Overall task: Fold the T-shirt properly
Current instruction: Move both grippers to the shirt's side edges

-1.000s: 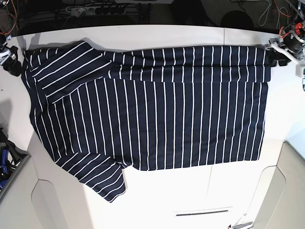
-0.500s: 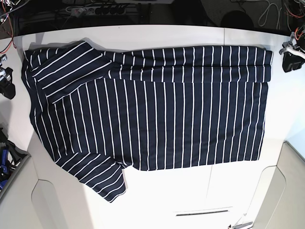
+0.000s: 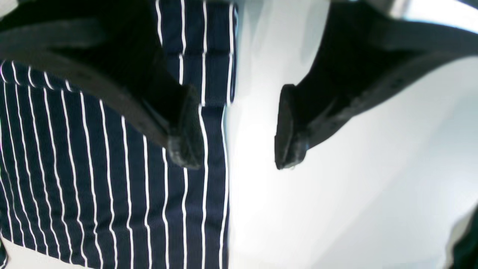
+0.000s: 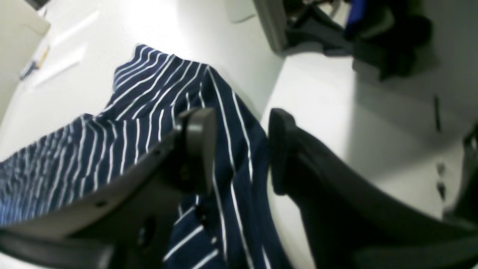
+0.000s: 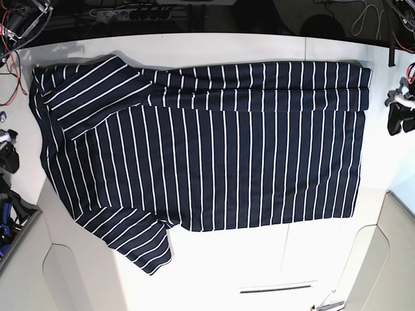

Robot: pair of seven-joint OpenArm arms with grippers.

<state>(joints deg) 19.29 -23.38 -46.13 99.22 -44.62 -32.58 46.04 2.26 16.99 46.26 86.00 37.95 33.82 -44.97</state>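
Note:
The dark navy T-shirt [image 5: 201,149] with thin white stripes lies spread flat on the white table [image 5: 227,265], with its far edge folded over into a narrow strip. My left gripper [image 5: 396,118] hovers off the shirt's right edge. In the left wrist view it [image 3: 233,129] is open and empty, one finger over the shirt's [image 3: 93,168] edge and the other over bare table. My right gripper [image 5: 8,154] is at the table's left edge, apart from the shirt. In the right wrist view it [image 4: 237,149] is open and empty, with the shirt [image 4: 149,108] showing beyond its fingers.
Blue and dark items [image 5: 5,217] sit at the left edge, also showing in the right wrist view [image 4: 354,30]. Raised pale panels [image 5: 382,259] flank the near corners.
Both grippers have moved from the shirt's far corners toward the near side, along the table's left and right edges. The shirt has not moved.

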